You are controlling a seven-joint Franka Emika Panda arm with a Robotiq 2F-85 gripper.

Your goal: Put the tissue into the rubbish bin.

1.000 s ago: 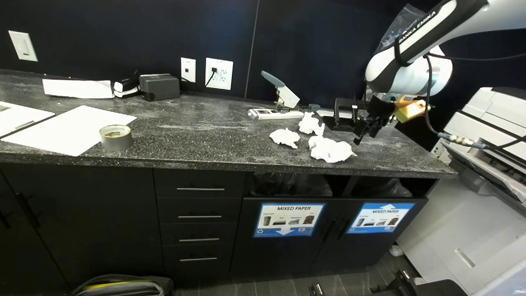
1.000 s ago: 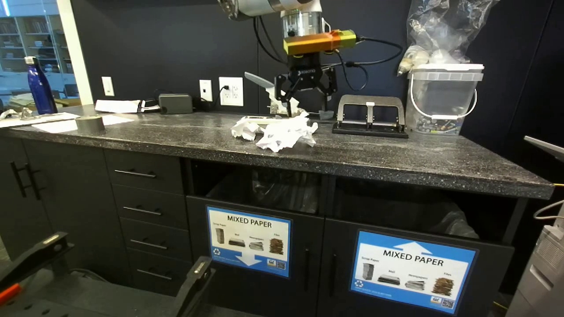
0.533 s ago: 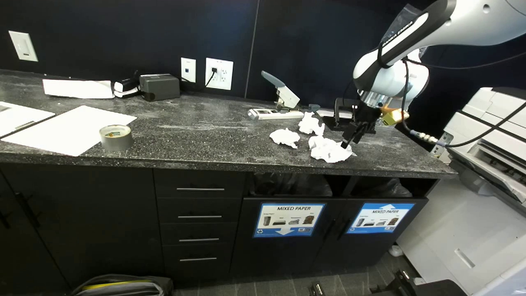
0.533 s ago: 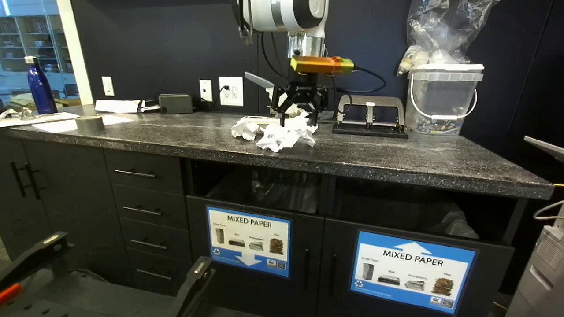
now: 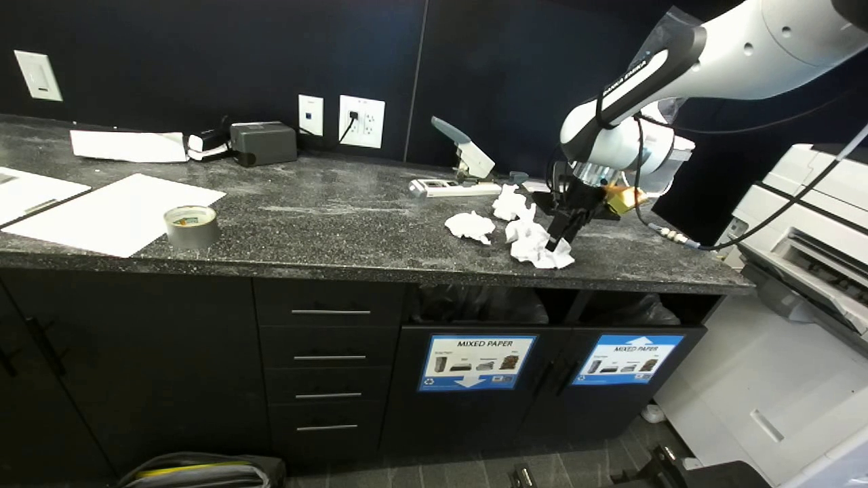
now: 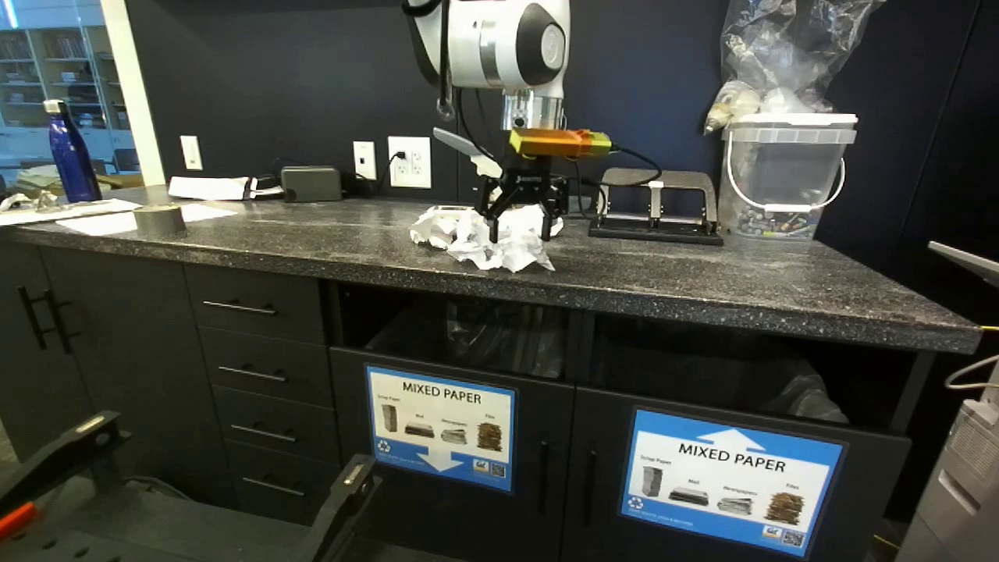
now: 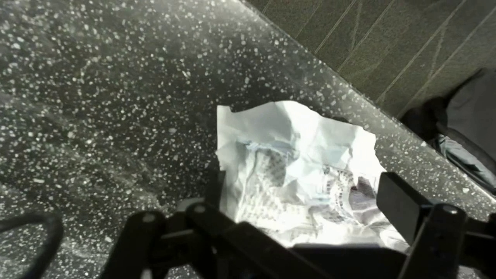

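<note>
Paper wads [image 5: 525,238] lie on the countertop [image 5: 325,224] between tape roll [image 5: 192,235], left, and hole punch [image 6: 656,201], right. Mixed-paper bins [image 6: 866,468] sit beneath.

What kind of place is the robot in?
Probably an office, maybe a copy room. There's a stapler and a hole punch on the counter, and below it a sign that says MIXED PAPER.

both exterior views face the counter [image 5: 339,245] from in front, angled down. in an exterior view, set higher and farther, a printer [image 5: 786,366] shows at right; in an exterior view, set lower and nearer, a blue bottle [image 6: 72,156] shows at left. the wrist view looks down, close, on crumpled paper [image 7: 298,170]. all three share that paper and the counter.
</note>
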